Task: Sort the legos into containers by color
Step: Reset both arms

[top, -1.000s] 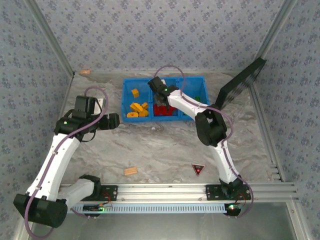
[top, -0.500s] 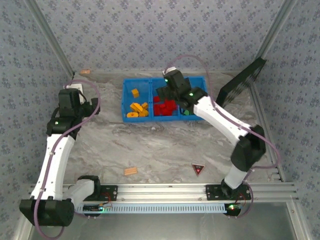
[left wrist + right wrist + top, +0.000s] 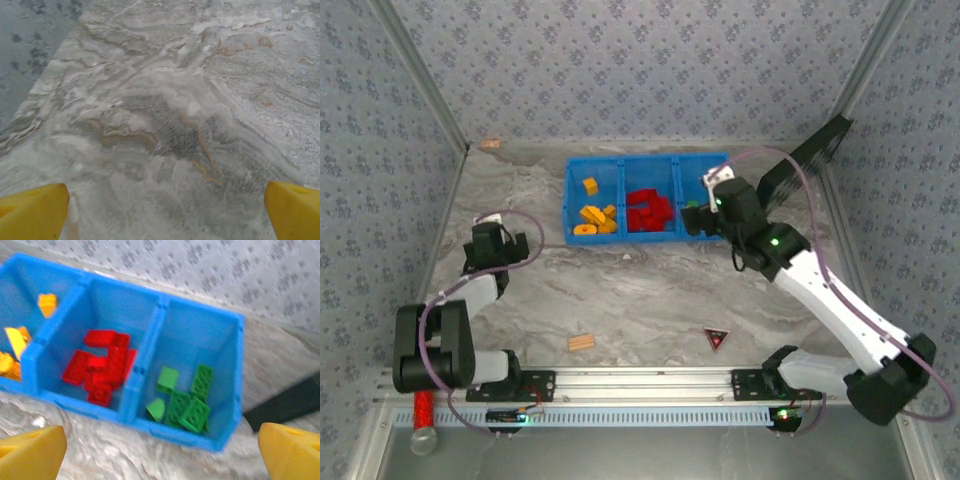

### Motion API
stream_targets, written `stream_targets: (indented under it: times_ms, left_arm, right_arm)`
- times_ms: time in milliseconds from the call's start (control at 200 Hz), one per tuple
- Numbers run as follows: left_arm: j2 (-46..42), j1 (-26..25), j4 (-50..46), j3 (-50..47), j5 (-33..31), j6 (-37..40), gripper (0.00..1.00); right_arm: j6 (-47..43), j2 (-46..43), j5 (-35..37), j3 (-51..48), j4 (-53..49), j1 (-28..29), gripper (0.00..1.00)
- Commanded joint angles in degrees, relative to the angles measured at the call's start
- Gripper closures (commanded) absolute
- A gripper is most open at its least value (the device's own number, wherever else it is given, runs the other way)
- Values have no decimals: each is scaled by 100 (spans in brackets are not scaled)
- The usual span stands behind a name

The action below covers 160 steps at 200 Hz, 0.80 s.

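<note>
The blue bin [image 3: 620,167] stands at the back of the table with three compartments. Yellow and orange legos [image 3: 595,215] lie in the left one, red legos [image 3: 649,211] in the middle one. In the right wrist view the bin's front wall [image 3: 200,432] is close, with red legos [image 3: 102,367], green legos [image 3: 187,400] and a few yellow ones [image 3: 15,347] inside. My right gripper [image 3: 693,219] [image 3: 160,452] hovers open just in front of the green compartment, holding nothing. My left gripper [image 3: 506,247] [image 3: 165,215] is open over bare marble at the left, its yellow fingertips [image 3: 32,212] wide apart.
A tan ridged wooden piece [image 3: 582,342] and a dark triangle with a red mark [image 3: 717,338] lie near the front. A small tan piece [image 3: 491,143] sits at the back-left corner. A black panel [image 3: 805,165] leans against the right wall behind my right arm.
The right arm has drawn back from over the bin toward the right and near side. The left arm has folded back to the near left. Both grippers are empty.
</note>
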Motion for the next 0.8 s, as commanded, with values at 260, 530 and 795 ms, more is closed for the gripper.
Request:
stream_targets:
  times_ms: [260,530,795]
  left_arm:
    - [639,28,909,981,984,-220,0]
    - [438,41,310,872,1180,-125,0]
    - [1054,-329,2628,-320,609,63,0]
  right_arm:
    - [1003,-2052,723,-1925,-227,-1084,0]
    - [-269,-3030,593,-4154,2495,-1560,0]
    - [-573,-2671,-168,-5202,4602,-2714,0]
